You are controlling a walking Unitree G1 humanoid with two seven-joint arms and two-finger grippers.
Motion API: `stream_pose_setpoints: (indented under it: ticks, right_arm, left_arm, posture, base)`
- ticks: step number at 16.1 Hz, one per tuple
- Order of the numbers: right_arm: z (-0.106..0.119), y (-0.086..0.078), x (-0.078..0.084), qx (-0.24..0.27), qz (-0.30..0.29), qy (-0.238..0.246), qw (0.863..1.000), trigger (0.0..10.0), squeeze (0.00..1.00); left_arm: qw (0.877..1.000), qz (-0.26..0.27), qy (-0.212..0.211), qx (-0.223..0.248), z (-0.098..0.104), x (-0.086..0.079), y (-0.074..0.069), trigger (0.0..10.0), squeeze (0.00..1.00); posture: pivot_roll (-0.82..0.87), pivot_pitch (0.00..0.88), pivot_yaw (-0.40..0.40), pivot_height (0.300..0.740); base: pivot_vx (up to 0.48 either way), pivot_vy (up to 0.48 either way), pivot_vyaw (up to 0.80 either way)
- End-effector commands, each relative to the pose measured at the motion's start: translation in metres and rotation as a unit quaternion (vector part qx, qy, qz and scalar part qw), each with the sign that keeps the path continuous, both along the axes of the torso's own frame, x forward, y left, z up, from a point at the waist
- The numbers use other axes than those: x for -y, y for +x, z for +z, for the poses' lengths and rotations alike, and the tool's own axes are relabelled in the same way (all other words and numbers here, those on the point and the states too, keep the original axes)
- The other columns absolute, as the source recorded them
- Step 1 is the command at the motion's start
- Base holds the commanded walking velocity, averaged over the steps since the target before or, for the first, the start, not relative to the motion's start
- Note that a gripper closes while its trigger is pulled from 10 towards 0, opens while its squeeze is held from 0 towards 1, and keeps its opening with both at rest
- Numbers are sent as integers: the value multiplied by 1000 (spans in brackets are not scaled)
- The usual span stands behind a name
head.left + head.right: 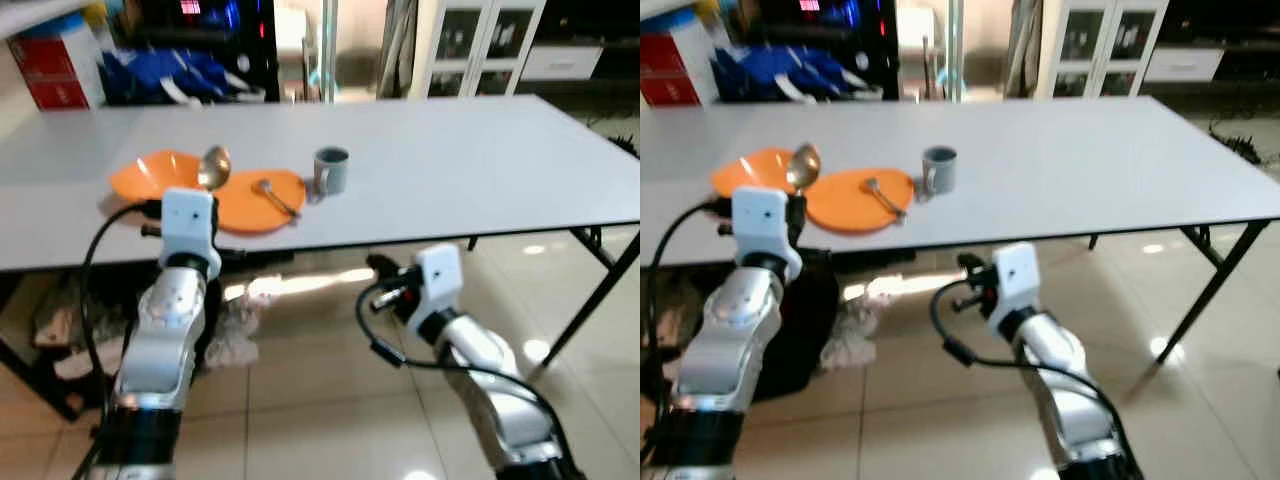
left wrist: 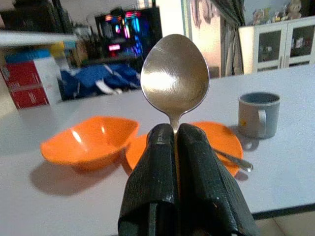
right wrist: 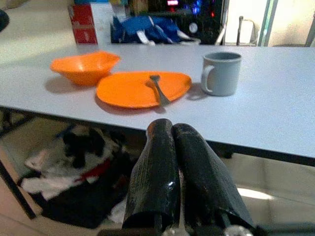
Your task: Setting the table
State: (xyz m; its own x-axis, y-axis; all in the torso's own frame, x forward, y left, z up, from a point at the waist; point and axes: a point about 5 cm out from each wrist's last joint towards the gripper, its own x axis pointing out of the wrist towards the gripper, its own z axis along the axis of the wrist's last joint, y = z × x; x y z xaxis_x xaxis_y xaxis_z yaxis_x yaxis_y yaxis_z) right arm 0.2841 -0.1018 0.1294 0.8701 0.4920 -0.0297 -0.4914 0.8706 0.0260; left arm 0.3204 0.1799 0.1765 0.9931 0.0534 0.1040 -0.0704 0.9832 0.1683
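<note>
Spoon (image 2: 174, 78) stands upright, pinched in left gripper (image 2: 176, 135)

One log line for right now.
left gripper: shut on spoon | right gripper: shut, in front of table edge | fork: on plate

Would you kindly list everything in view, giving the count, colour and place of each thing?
Table: one, white, in front of the robot.
Bowl: one, orange, near the table's front edge, left of the plate.
Plate: one, orange, beside the bowl.
Fork: one, silver, lying on the plate.
Mug: one, grey, right of the plate.
Spoon: one, silver, held upright.
Box: one, red, behind the table.
Left gripper: black, shut on the spoon's handle.
Right gripper: black, shut, in front of the table's edge.
</note>
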Motion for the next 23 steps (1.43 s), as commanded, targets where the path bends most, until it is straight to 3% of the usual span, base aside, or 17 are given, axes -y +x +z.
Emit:
stream_pose_setpoints:
  ticks: [1, 19, 23]
  right_arm:
    - [2, 1, 2, 6, -3, -4, 1000, 10000, 0]
    - [1, -3, 0, 3, 6, -2, 1000, 10000, 0]
    - [0, -3, 1, 0, 5, -4, 1000, 10000, 0]
  left_arm:
    - [1000, -5, 2, 8, 6, 2, 5, 0, 0]
    - [1000, -20, -5, -4, 6, 8, 13, 0, 0]
    - [1000, -7, -6, -19, 6, 3, 19, 0, 0]
  posture:
    - [-60, 0, 30, 732]
    - [-64, 0, 33, 732]
    - [-67, 0, 30, 732]
  base:
    - [461, 0, 0]
    - [469, 0, 0]
    - [0, 0, 0]
